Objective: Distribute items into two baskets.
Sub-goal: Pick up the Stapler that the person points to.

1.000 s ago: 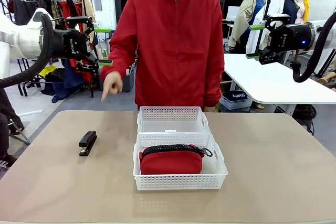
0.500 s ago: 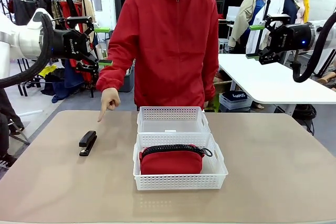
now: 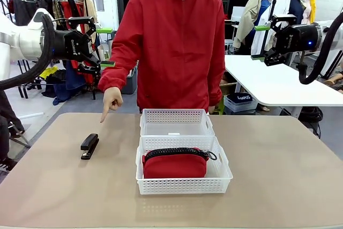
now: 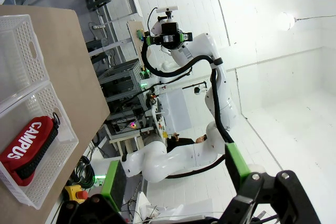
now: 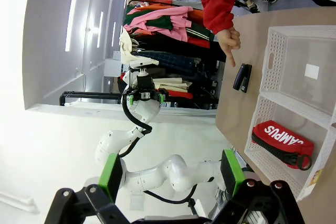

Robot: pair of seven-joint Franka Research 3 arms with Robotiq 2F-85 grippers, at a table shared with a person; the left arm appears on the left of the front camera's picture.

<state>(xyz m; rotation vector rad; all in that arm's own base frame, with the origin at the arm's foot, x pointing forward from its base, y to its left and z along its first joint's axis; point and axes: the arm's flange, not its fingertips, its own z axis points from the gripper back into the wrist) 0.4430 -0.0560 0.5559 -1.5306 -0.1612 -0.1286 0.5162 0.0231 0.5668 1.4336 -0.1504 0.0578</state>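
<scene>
A red pouch [image 3: 174, 165] with a black zipper lies in the near white basket [image 3: 221, 182]. Behind it, touching, stands a second white basket [image 3: 177, 116] holding just a small white label. A black stapler [image 3: 89, 146] lies on the table to the left of the baskets. The person's hand [image 3: 111, 101] points down at the table just beyond the stapler. My left gripper [image 3: 104, 46] hangs open high at the left, my right gripper [image 3: 262, 42] open high at the right, both far above the table. The right wrist view shows the stapler [image 5: 242, 77], pouch [image 5: 280, 139] and pointing hand [image 5: 229, 41]; the left wrist view shows the pouch [image 4: 27, 146].
The tan table [image 3: 278, 170] has free room on both sides of the baskets. A person in a red jacket [image 3: 171, 46] stands at the far edge. A clothes rack [image 3: 48, 4] and a white table [image 3: 278, 81] stand behind.
The person's pointing hand has dropped lower toward the table near the stapler. Both arms have stayed still.
</scene>
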